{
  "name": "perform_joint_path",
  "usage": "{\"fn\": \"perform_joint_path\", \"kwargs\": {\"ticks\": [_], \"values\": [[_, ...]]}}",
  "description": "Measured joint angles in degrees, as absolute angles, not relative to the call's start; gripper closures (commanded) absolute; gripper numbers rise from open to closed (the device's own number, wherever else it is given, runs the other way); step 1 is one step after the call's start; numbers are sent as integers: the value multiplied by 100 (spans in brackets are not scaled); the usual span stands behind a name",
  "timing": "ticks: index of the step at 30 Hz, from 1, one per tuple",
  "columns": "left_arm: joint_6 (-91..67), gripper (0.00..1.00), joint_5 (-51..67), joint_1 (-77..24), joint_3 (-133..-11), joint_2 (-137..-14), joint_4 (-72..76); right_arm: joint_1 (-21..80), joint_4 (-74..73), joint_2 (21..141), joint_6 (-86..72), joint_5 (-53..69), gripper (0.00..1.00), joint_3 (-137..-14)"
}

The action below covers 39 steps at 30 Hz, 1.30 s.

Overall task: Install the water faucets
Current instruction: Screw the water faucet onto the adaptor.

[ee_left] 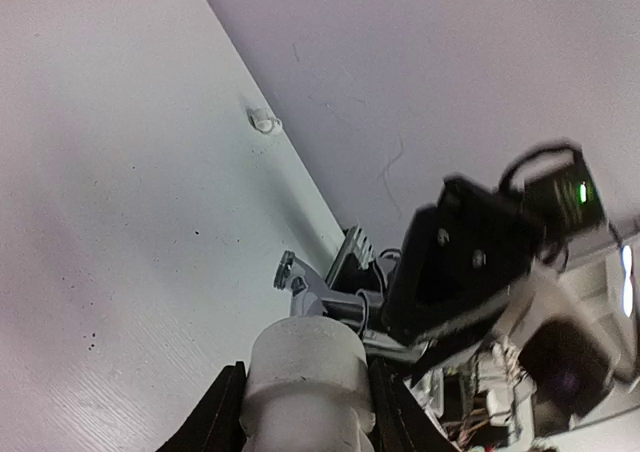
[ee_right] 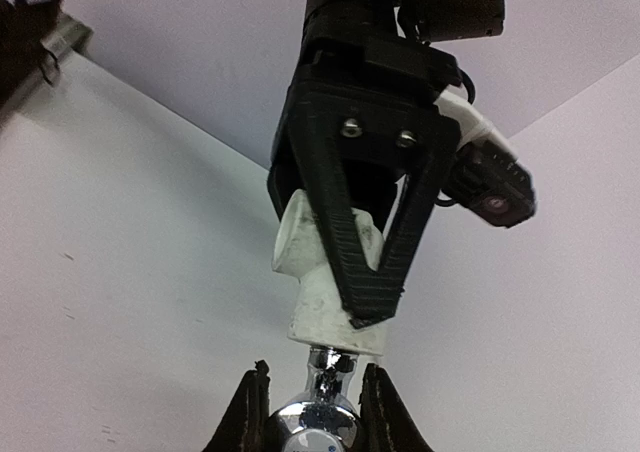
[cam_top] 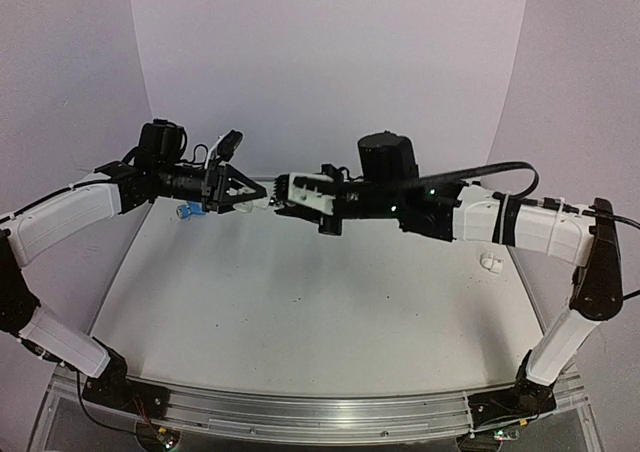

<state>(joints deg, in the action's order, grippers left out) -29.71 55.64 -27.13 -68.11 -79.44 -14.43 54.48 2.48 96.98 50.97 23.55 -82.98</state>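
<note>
Table work is less than half done, as I judge it: neither tap is seated for certain. Both my arms meet in the air above the far edge. My left gripper is clamped on a white pipe fitting, held out toward the other arm. My right gripper has its fingers pressed against both sides of the silver faucet, whose stem stands at the mouth of that fitting. I cannot tell whether the thread has caught or only touches. What is left for this one, I think, is to turn it home and let go.

The blue faucet lies on the table near the far left corner, under my left arm, with nothing gripping it. A spare white fitting sits at the right edge, well apart from it. That pair is not yet joined.
</note>
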Motion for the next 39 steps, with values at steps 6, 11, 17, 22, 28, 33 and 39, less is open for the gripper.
{"fn": "perform_joint_path", "kwargs": {"ticks": [6, 11, 17, 22, 28, 33, 39], "values": [[84, 100, 6319, -2905, -6514, -7686, -1625, 4676, -557, 10164, 2548, 5708, 61, -9035], [1525, 100, 6913, -2835, -6351, -7292, -1966, 4293, -575, 10842, 104, 6413, 44, -9550], [1570, 100, 7520, -2845, -6407, -7164, -2115, 3602, -1352, 10968, -986, 4001, 37, -9576], [185, 100, 6508, -2840, -6966, -7315, -2150, 3805, -1364, 10328, -143, 2995, 29, -8811], [-1973, 100, 5224, -2718, -7343, -7684, -2096, 5246, 35, 8667, 2313, 2040, 6, -6990], [-3513, 100, 4985, -2562, -7380, -8116, -2113, 5518, 1193, 8428, 4068, 1687, 2, -6478], [-4693, 100, 4982, -2558, -7380, -8171, -2100, 5898, 2452, 9254, 5731, 917, 2, -6493]]}}
